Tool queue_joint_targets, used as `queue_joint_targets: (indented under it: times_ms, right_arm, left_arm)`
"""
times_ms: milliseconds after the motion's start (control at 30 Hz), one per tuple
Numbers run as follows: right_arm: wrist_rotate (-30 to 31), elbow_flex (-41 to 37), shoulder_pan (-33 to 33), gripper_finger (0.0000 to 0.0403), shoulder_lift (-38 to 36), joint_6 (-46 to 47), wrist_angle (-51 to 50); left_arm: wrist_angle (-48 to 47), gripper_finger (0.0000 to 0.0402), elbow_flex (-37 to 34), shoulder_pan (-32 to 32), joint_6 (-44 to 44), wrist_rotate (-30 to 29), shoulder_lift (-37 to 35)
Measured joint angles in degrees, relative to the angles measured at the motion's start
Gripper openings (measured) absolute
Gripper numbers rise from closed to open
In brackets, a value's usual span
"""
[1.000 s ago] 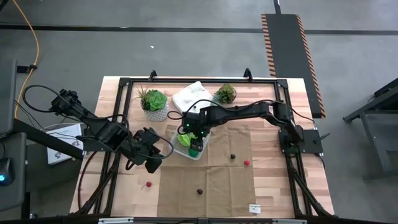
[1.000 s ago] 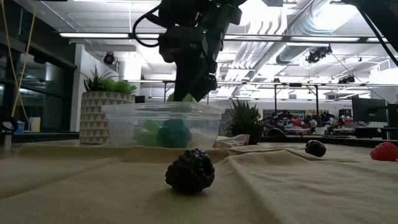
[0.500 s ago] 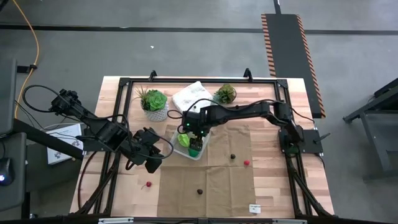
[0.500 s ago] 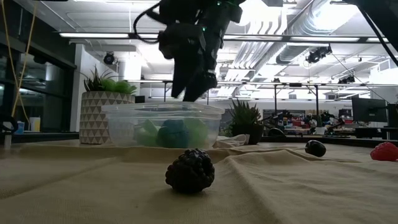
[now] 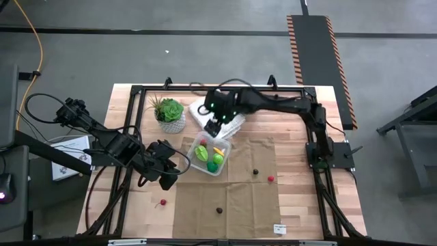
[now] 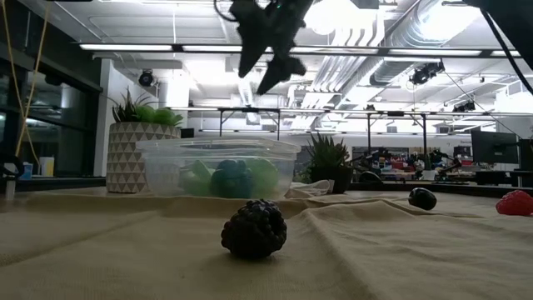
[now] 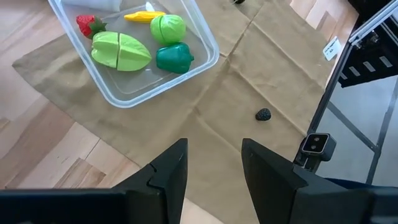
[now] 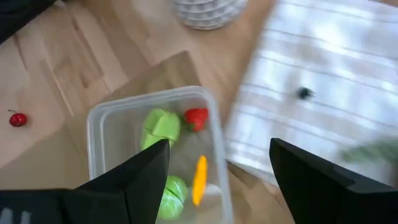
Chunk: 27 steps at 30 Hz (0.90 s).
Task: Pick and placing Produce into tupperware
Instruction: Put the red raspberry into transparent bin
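While the right tool hangs released above the tupperware, left tool apparently empty, parted.

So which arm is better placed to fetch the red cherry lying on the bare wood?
Left, probably. The left gripper hangs empty high up behind the cherry on that side of the table. The right gripper is open and raised behind the tupperware, so it would have to cross over it.

Clear tupperware, green produce
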Motion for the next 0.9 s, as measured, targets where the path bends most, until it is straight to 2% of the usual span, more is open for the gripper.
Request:
queue_joint_targets:
  times_ms: [267,400,567,667,800,900]
  right_arm:
    - [0.0,14.9,-2.5,0.0267,-0.2,0.4,-22.0]
    - [0.0,18.9,-2.5,0.0267,-0.4,0.5,-31.3]
    - [-0.9,11.9,-0.6,0.0267,-5.0,0.1,-31.0]
    - [-0.7,4.6,1.3,0.0267,-8.4,0.5,-30.9]
    - [0.5,-9.6,4.5,0.0267,-14.6,3.9,-28.5]
    - [-0.8,-22.9,7.2,0.0267,-20.4,8.5,-20.4]
  left_arm:
    - [0.1,0.0140,0.0,0.0,2.6,-0.1,0.0]
    - [0.1,0.0140,0.0,0.0,2.6,-0.1,0.0]
    - [0.1,0.0140,0.0,0.0,2.6,-0.1,0.0]
    - [0.1,0.0140,0.0,0.0,2.6,-0.1,0.0]
    - [0.0,0.0140,0.0,0.0,2.6,0.0,0.0]
    - [-0.4,0.0140,0.0,0.0,2.6,0.1,0.0]
